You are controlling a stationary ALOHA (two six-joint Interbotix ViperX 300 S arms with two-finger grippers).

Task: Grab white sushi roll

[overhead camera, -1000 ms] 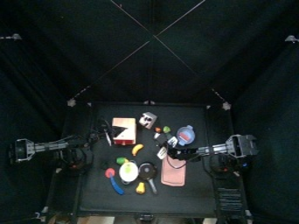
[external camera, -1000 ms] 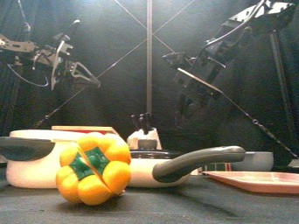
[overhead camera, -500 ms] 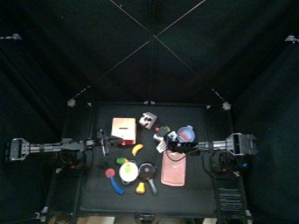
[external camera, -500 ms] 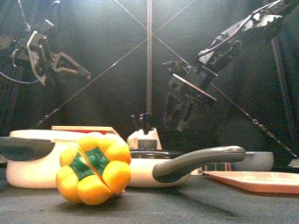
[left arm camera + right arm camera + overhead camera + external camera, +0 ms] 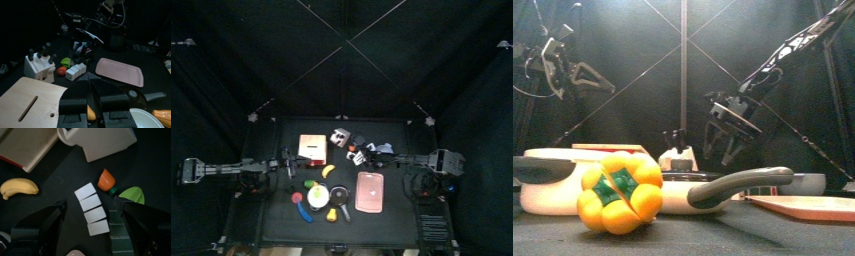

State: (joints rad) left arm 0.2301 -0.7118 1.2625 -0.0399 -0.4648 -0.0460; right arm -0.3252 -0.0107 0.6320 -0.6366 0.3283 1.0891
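Note:
The white sushi roll (image 5: pixel 91 211) is a row of white blocks lying on the black table, small in the top view (image 5: pixel 356 153) and also seen from the left wrist (image 5: pixel 75 71). My right gripper (image 5: pixel 92 208) hangs over it, jaws open wide on either side of the roll and not touching it. From the front the same gripper (image 5: pixel 727 138) points down behind the pan. My left gripper (image 5: pixel 93 102) rests part open and empty over the cutting board's near end, at the table's left (image 5: pixel 289 166).
Beside the roll lie an orange carrot (image 5: pixel 106 179), a green piece (image 5: pixel 132 194) and a banana (image 5: pixel 18 188). The white knife block (image 5: pixel 103 143) and wooden cutting board (image 5: pixel 310 147) stand further back. A pink tray (image 5: pixel 369 190), pan (image 5: pixel 593 178) and yellow pepper (image 5: pixel 620 192) fill the front.
My right gripper opened wide and swung from above the pink tray back and down over the white sushi roll. The left arm drew back at first, then held still.

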